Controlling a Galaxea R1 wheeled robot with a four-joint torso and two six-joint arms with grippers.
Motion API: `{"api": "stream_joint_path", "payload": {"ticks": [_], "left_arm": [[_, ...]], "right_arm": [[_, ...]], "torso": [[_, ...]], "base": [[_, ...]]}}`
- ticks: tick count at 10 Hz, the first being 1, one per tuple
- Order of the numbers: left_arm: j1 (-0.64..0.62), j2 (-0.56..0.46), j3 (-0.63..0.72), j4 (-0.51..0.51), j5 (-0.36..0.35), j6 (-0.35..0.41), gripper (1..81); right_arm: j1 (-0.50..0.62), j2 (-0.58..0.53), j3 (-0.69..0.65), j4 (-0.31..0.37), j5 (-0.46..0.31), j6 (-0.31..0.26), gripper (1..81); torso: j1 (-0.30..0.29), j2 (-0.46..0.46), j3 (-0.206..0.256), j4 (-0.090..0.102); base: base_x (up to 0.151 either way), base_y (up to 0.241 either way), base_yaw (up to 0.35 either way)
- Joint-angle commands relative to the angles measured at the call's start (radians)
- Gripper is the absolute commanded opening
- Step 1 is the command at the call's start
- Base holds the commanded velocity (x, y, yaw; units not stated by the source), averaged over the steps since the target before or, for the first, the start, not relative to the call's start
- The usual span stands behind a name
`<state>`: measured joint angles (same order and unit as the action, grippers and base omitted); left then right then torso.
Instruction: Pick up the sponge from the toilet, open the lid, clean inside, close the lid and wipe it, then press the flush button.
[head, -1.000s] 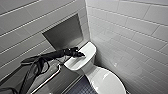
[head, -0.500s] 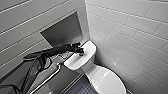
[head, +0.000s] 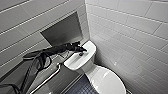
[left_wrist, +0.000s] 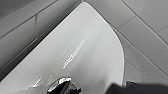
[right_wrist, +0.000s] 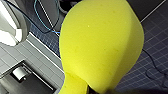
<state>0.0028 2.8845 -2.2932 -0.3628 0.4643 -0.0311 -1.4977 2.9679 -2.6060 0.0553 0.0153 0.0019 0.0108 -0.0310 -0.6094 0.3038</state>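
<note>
— Right gripper (right_wrist: 86, 88), what has it got?
— It is clamped on the sponge (right_wrist: 100, 42), which bulges yellow close to its camera, above the dark tiled floor (right_wrist: 155, 50).
— And the left gripper (head: 79, 50)?
— Over the tank (head: 75, 62) of the toilet (head: 93, 72), right at the flush button (left_wrist: 63, 84); open or closed, I cannot tell.
— The lid (head: 108, 81)?
— Down. Behind the tank, a grey niche (head: 62, 31) in the wall.

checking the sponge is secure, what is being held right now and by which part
The sponge, gripped by the right claw at one end, where it is squeezed narrow.
</note>
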Motion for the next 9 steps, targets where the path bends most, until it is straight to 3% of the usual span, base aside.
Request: {"api": "stream_joint_path", "payload": {"ticks": [1, 2, 3, 9], "left_arm": [[-0.158, 0.003, -0.072, 0.018, 0.017, 0.008, 81.1], [-0.158, 0.003, -0.075, 0.019, 0.017, 0.008, 81.1], [-0.157, 0.001, -0.075, 0.019, 0.017, 0.008, 1.0], [-0.125, -0.016, -0.081, 0.036, 0.016, 0.010, 1.0]], "right_arm": [[-0.030, 0.026, 0.017, -0.009, -0.095, 0.000, 1.0], [-0.031, 0.026, 0.017, -0.008, -0.095, 0.000, 1.0], [-0.031, 0.026, 0.017, -0.008, -0.095, 0.001, 1.0], [-0.034, 0.026, 0.017, -0.009, -0.095, 0.000, 1.0]], "torso": [[0.000, 0.000, 0.000, 0.000], [0.000, 0.000, 0.000, 0.000], [0.000, 0.000, 0.000, 0.000], [0.000, 0.000, 0.000, 0.000]], "base": [[0.000, 0.000, 0.000], [0.000, 0.000, 0.000], [0.000, 0.000, 0.000], [0.000, 0.000, 0.000]]}}
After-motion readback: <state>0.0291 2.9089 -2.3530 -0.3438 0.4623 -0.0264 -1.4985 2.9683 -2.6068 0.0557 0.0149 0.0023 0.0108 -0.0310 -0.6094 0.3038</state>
